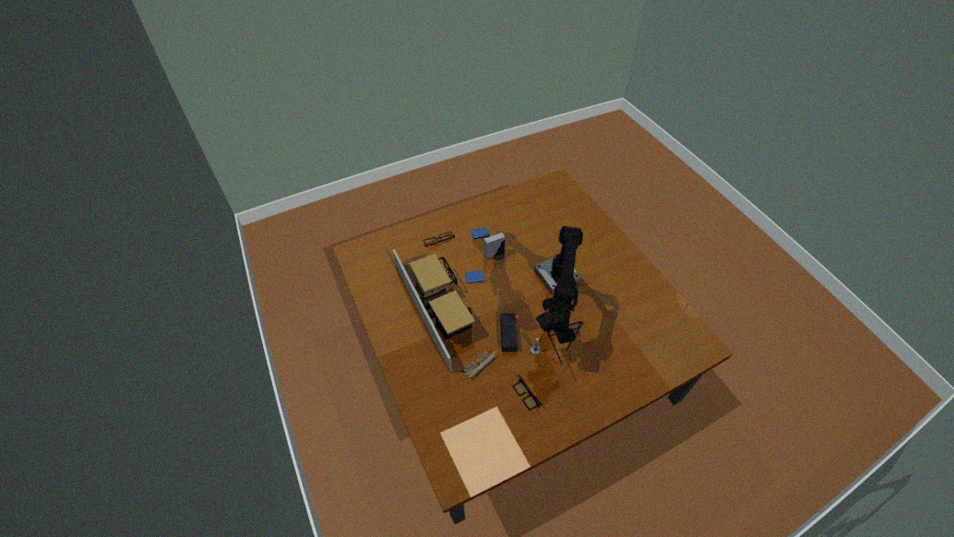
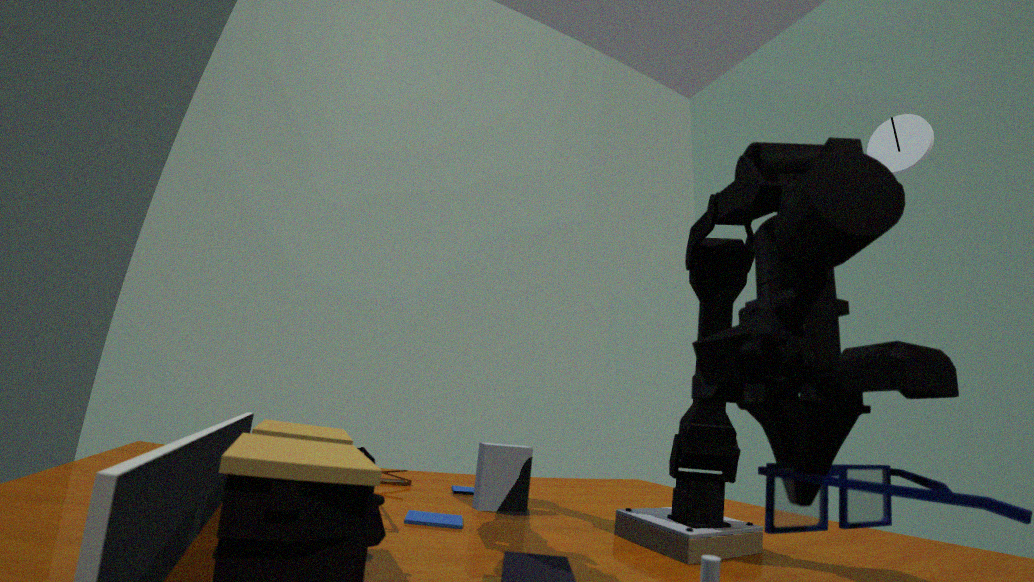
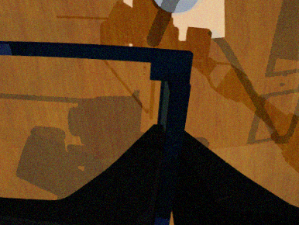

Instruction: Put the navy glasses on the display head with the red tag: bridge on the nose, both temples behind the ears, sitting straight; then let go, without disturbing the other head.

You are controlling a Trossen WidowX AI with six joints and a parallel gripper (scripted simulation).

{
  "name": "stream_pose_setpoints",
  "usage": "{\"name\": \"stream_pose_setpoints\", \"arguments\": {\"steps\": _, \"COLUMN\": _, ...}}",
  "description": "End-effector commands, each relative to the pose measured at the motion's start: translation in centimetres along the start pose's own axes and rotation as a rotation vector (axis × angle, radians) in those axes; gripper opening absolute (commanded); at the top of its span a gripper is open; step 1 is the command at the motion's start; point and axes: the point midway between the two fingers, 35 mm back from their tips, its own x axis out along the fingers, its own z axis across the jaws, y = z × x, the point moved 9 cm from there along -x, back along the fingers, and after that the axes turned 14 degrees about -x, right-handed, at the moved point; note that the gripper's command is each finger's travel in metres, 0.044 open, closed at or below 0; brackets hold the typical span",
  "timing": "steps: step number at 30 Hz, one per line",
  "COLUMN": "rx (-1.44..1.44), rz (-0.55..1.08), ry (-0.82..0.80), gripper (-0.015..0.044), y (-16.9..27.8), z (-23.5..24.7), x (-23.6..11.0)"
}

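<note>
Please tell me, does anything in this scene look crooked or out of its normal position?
Only the navy glasses: they hang in the air, pinched at one temple near its hinge by the shut gripper, tilted, temples trailing toward the right. Nothing looks spilled or damaged.

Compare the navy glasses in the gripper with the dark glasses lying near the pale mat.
The navy glasses hang above the table, pinched at one temple near its hinge by the gripper; the dark glasses lie on the table, touched by nothing. The navy pair is blue-framed and sits beside the arm's base; the dark pair looks near black and sits closer to the pale mat. Both have squarish rims.
</note>
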Motion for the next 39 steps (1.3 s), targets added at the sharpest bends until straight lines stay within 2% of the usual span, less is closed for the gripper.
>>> {"name": "stream_pose_setpoints", "arguments": {"steps": 1, "rx": -0.140, "rz": 0.003, "ry": -0.001, "gripper": 0.0000, "y": -0.05, "z": -0.04, "x": -0.01}}
{"name": "stream_pose_setpoints", "arguments": {"steps": 39, "rx": -1.457, "rz": 0.002, "ry": -0.003, "gripper": 0.0000, "y": -0.37, "z": -0.29, "x": -0.01}}
